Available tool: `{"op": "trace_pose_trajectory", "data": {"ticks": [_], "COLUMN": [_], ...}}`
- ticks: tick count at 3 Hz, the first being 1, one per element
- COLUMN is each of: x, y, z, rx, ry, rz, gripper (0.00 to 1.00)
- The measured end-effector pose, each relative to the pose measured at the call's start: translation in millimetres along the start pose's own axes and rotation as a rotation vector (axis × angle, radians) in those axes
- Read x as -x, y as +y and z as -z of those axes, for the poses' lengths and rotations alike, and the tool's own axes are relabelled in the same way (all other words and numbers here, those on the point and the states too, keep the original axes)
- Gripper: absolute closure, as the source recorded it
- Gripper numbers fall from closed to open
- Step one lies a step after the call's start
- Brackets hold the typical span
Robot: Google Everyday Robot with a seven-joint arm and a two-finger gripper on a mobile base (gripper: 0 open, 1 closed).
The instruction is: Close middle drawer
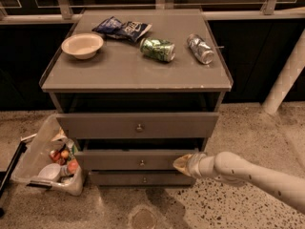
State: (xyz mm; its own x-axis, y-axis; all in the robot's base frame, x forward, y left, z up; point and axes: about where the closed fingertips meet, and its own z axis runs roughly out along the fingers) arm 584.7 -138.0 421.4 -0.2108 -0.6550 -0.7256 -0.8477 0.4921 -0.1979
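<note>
The middle drawer [114, 159] sits at 6 o'clock from the centre of the view, the second of three in the grey cabinet [136, 73]. Its front is a flat grey board of medium height, with a small round metal knob [142, 163] at its centre. It stands only a little proud of the slim bottom drawer [144, 178]. A dark slit shows above it and the inside is hidden. The taller top drawer [138, 124] overhangs it, pulled out further.

The gripper [182, 163] is at 3 o'clock from the knob, touching the right end of the middle drawer's front. Its tan fingers are slightly open, holding nothing. The white arm [257, 175] runs off toward 4 o'clock.

On the cabinet top lie a cream bowl [82, 45] at 10 o'clock, a blue chip bag [123, 28] at 12, a green can [157, 49] beside it and a silver can [200, 48] at 2. A clear plastic bin [35, 151] with food stands on the floor at 9 o'clock from the drawer
</note>
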Motion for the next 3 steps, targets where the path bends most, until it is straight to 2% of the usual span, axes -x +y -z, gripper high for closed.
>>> {"op": "trace_pose_trajectory", "data": {"ticks": [3], "x": [-0.7], "y": [4.3], "z": [-0.2], "rx": [0.006], "ry": [0.0], "rz": [-0.001], "gripper": [0.11]}}
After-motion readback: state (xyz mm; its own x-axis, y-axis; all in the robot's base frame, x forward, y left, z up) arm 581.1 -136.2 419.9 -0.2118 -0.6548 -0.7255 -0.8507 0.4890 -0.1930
